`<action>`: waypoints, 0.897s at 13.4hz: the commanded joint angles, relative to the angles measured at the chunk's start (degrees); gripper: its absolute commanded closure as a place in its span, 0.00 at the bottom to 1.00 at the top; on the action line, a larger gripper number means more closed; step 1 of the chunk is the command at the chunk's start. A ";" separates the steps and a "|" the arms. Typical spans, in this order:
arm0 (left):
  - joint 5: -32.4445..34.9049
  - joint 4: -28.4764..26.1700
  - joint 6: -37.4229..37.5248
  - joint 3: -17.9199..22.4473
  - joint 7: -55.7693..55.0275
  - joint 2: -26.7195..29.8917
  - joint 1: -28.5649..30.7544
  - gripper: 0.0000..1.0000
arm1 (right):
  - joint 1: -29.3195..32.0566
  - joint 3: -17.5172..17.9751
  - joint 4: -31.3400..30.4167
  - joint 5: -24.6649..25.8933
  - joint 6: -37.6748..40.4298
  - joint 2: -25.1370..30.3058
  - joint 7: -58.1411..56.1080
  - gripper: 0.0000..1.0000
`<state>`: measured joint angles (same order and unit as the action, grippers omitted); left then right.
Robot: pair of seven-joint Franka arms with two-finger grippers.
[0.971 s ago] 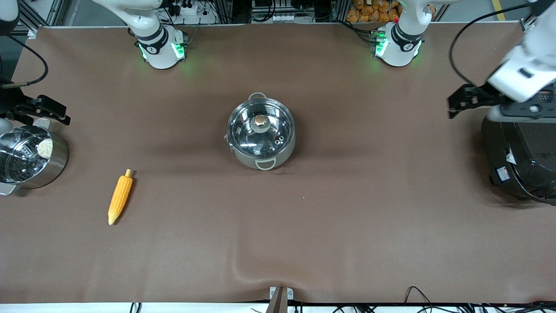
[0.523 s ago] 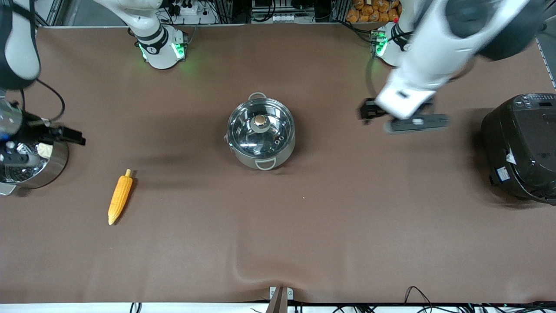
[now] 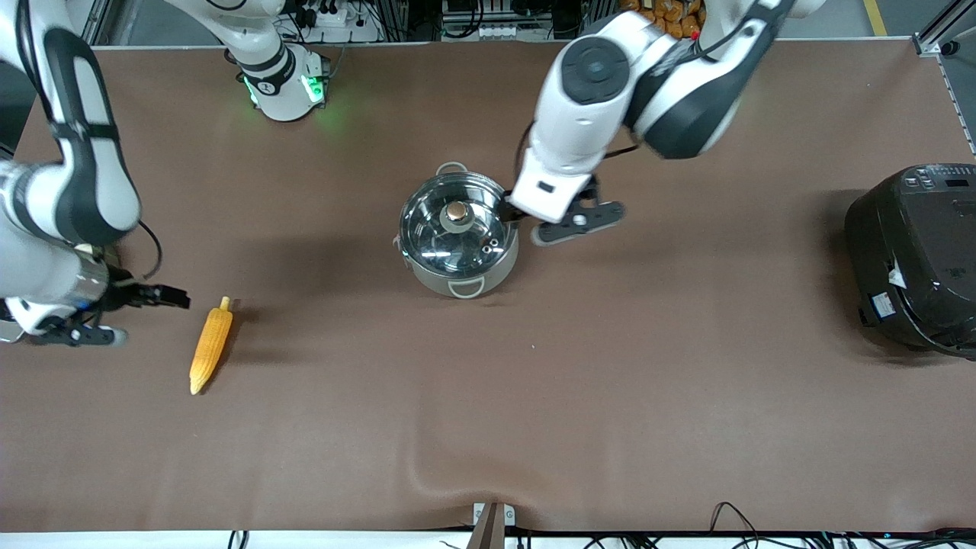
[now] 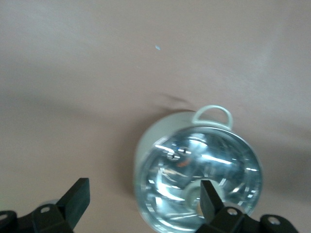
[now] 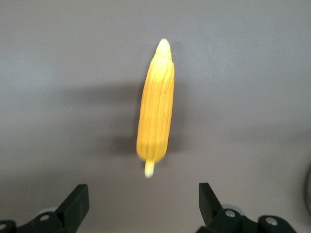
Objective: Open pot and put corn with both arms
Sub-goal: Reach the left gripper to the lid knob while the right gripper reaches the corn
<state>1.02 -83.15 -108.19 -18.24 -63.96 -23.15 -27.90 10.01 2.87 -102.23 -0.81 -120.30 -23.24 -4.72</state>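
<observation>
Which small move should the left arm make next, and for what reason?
Probably it should slide sideways until the left gripper is centred over the knob, then descend. The lid is on the pot, and the open fingers hang over its rim, toward the left arm's end.

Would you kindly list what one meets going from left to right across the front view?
Right hand → corn → pot → left hand, open at the pot's rim → black rice cooker.
</observation>
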 commanded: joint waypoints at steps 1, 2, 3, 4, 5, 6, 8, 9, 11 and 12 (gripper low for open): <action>1.71 5.27 -1.59 1.27 -5.45 -6.01 -5.31 0.00 | 0.62 0.65 0.98 0.73 -5.72 -6.27 0.50 0.00; 3.10 6.41 -1.59 2.32 -6.60 -7.68 -7.33 0.00 | 0.19 0.65 0.89 0.73 -7.39 -7.24 0.50 0.00; 3.90 7.38 -1.67 3.81 -8.09 -9.27 -9.96 0.00 | 0.01 0.65 0.97 0.73 -8.28 -7.86 0.50 0.00; 3.90 7.92 -1.68 5.74 -8.98 -10.50 -12.33 0.00 | -0.08 0.65 1.06 0.81 -9.51 -8.65 0.50 0.00; 3.90 7.92 -2.11 7.58 -9.16 -11.03 -14.53 0.00 | -0.08 0.56 1.06 0.81 -12.04 -9.88 0.33 0.00; 3.90 7.92 -2.46 8.47 -9.42 -11.65 -16.03 0.00 | 0.09 0.56 0.98 0.90 -14.59 -11.46 0.41 0.00; 3.90 7.92 -3.69 8.74 -10.65 -12.70 -16.92 0.00 | 0.09 0.56 0.80 0.90 -16.90 -13.14 0.50 0.00; 3.90 7.92 -4.65 8.74 -11.61 -13.49 -17.45 0.00 | -0.08 0.56 0.80 0.99 -16.99 -13.14 0.41 0.00; 3.90 7.92 -6.15 8.74 -12.50 -14.20 -17.71 0.09 | 0.00 0.47 0.54 1.60 -18.12 -13.84 0.50 0.00; 3.90 7.92 -6.42 8.74 -12.68 -14.55 -18.15 0.12 | 0.01 0.47 -0.25 3.00 -19.26 -13.85 0.41 0.13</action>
<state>3.44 -77.00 -114.02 -10.08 -74.79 -36.27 -44.85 9.80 3.10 -102.26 -0.22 -138.05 -36.74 -4.73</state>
